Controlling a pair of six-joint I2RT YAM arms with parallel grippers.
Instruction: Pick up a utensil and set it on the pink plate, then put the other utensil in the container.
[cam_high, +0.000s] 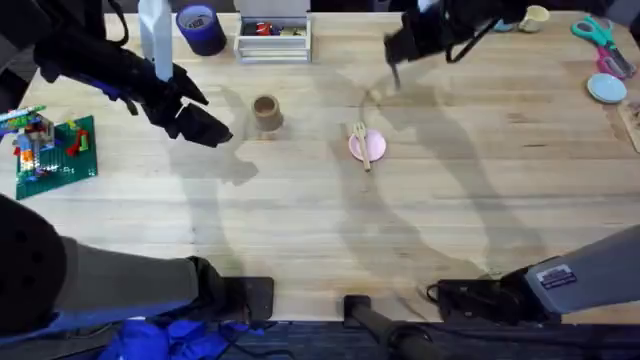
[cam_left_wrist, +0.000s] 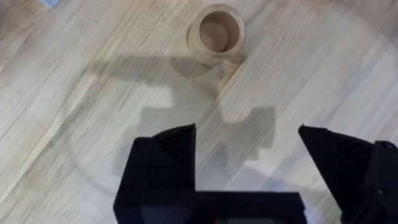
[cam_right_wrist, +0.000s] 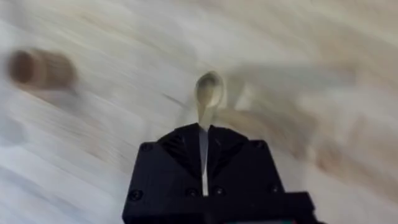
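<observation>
The pale fork lies across the pink plate near the table's middle. The tan container stands upright to the plate's left, and its open mouth also faces the left wrist camera. My left gripper hovers just left of the container, open and empty. My right gripper is raised behind the plate, shut on the handle of the pale spoon, whose bowl sticks out past the fingertips. In the right wrist view the container is a blur off to one side.
Along the far edge stand a dark blue cylinder, a white bin and a cream cup. A toy brick build on a green plate sits at the left. A light blue plate and scissors lie far right.
</observation>
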